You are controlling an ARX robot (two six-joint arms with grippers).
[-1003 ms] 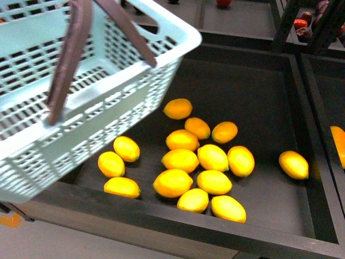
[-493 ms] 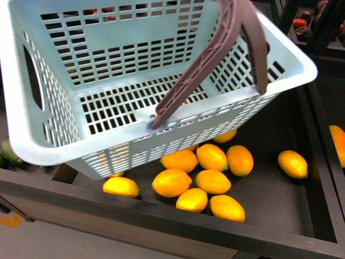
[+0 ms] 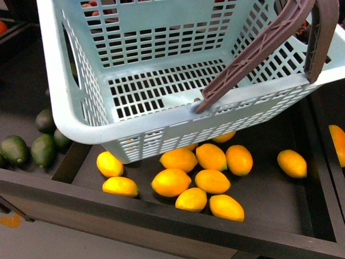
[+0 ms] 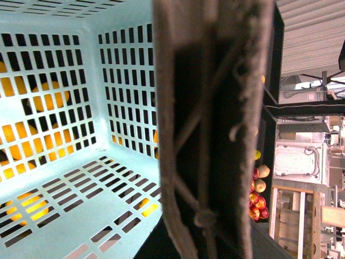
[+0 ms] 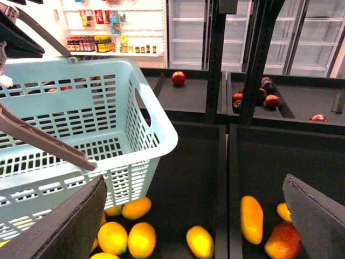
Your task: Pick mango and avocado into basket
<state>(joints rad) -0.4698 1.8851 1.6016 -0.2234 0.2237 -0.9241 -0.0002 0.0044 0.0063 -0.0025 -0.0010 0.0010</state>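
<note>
The pale teal basket (image 3: pixel 161 113) hangs tilted above a black bin, and it is empty. My left gripper is shut on its two brown handles (image 4: pixel 215 135), which fill the left wrist view and hide the fingers. The basket also shows in the right wrist view (image 5: pixel 81 124). Several dull green avocados (image 3: pixel 15 149) lie in the bin at the far left. Orange-red mangoes (image 5: pixel 251 218) lie in the bin to the right; one shows at the front view's right edge (image 3: pixel 338 143). My right gripper (image 5: pixel 194 178) is open and empty, above the divider between the yellow fruit and the mangoes.
Several yellow-orange citrus fruits (image 3: pixel 183 181) lie in the middle bin under the basket. Black dividers (image 5: pixel 221 178) and a raised front rim (image 3: pixel 161 218) bound the bins. Red apples (image 5: pixel 178 78) and dark fruits sit on the shelf behind.
The basket has swung from the left across to the right and now covers the top of the front view. The avocados at the left have come into sight.
</note>
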